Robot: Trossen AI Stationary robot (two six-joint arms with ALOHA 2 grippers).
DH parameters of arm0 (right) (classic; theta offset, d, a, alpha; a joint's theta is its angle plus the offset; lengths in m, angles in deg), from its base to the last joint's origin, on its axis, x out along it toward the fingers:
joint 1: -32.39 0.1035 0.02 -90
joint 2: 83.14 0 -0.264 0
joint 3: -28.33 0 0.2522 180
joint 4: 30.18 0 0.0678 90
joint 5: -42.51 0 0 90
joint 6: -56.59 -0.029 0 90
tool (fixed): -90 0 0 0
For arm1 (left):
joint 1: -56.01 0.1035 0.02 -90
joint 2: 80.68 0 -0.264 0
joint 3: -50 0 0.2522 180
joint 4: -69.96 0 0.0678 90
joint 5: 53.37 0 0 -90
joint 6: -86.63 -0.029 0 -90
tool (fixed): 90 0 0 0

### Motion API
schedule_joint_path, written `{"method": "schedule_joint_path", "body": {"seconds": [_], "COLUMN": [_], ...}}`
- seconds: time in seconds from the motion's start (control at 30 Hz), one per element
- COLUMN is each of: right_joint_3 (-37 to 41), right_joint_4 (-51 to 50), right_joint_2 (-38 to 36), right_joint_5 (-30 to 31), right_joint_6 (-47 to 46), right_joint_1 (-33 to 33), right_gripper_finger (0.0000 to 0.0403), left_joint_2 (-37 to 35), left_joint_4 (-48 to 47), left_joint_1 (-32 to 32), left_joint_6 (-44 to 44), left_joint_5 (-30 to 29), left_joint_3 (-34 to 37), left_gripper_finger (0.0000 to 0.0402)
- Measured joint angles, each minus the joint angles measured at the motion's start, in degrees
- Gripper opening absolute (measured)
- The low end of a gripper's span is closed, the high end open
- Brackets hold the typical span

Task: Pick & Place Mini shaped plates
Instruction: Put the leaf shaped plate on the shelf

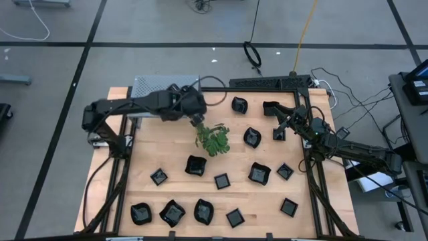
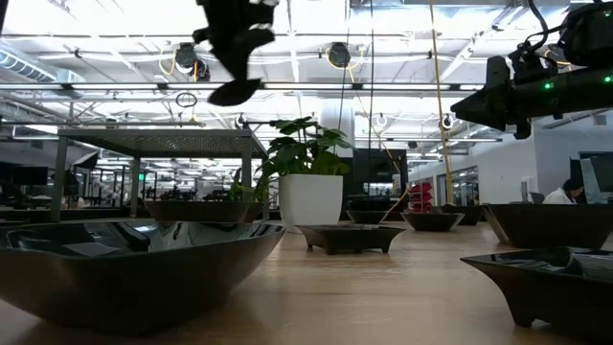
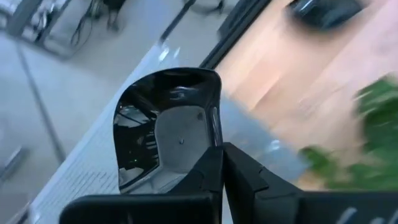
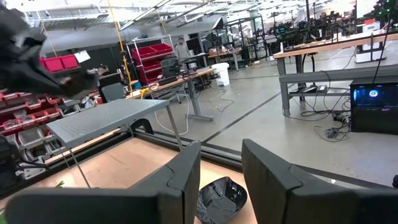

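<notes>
Many mini shaped plates [image 1: 195, 165] lie scattered over the wooden table [image 1: 167, 144], most toward its near half, a few near the far right. One more — a rounded plate [image 3: 168, 127] — is pinched by its rim in the left gripper [image 1: 194, 118], raised above the table just beside the green plant sprig [image 1: 214, 139] and near the grey perforated box [image 1: 157, 84]. The right gripper [image 1: 284, 124] hovers with fingers apart, holding nothing, over a glossy dish [image 4: 221, 198] at the far right.
</notes>
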Motion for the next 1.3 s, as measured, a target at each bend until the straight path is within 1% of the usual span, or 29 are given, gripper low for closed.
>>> {"method": "schedule_joint_path", "body": {"seconds": [0.2, 0.3, 0.43, 0.6, 0.73, 0.8, 0.9, 0.97, 1.1, 1.3], "right_joint_3": [0.0, 0.0, 0.0, 0.0, 0.0, 0.0, 0.0, 0.0, 0.0, 0.0], "right_joint_4": [0.0, 0.0, 0.0, 0.0, 0.0, 0.0, 0.0, 0.0, 0.0, 0.0], "right_joint_2": [0.0, 0.0, 0.0, 0.0, 0.0, 0.0, 0.0, 0.0, 0.0, 0.0], "right_joint_5": [0.0, 0.0, 0.0, 0.0, 0.0, 0.0, 0.0, 0.0, 0.0, 0.0], "right_joint_6": [0.0, 0.0, 0.0, 0.0, 0.0, 0.0, 0.0, 0.0, 0.0, 0.0], "right_joint_1": [0.0, 0.0, 0.0, 0.0, 0.0, 0.0, 0.0, 0.0, 0.0, 0.0], "right_gripper_finger": [0.0105, 0.0105, 0.0105, 0.0105, 0.0105, 0.0105, 0.0105, 0.0105, 0.0105, 0.0105], "left_joint_2": [0.0, -0.3, -3.5, -11.5, -17.4, -19.4, -20.5, -20.5, -20.2, -20.1], "left_joint_4": [-10.3, -14.6, -16.6, -13.6, -7.7, -4.4, -0.9, -0.7, -0.4, 1.1], "left_joint_1": [7.6, 11.0, 15.3, 20.0, 22.8, 23.9, 24.9, 25.5, 26.3, 27.8], "left_joint_6": [2.5, 1.6, 0.9, 0.9, 3.3, 4.0, 6.5, 8.3, 10.4, 10.9], "left_joint_5": [2.6, 2.9, 3.0, 3.8, 5.8, 6.6, 7.5, 7.6, 7.2, 6.9], "left_joint_3": [0.0, 0.0, 1.9, 9.6, 17.4, 21.2, 24.9, 26.2, 26.5, 26.5], "left_gripper_finger": [0.0013, 0.0006, 0.0008, 0.0008, 0.0007, 0.0013, 0.0016, 0.001, 0.0005, 0.003]}}
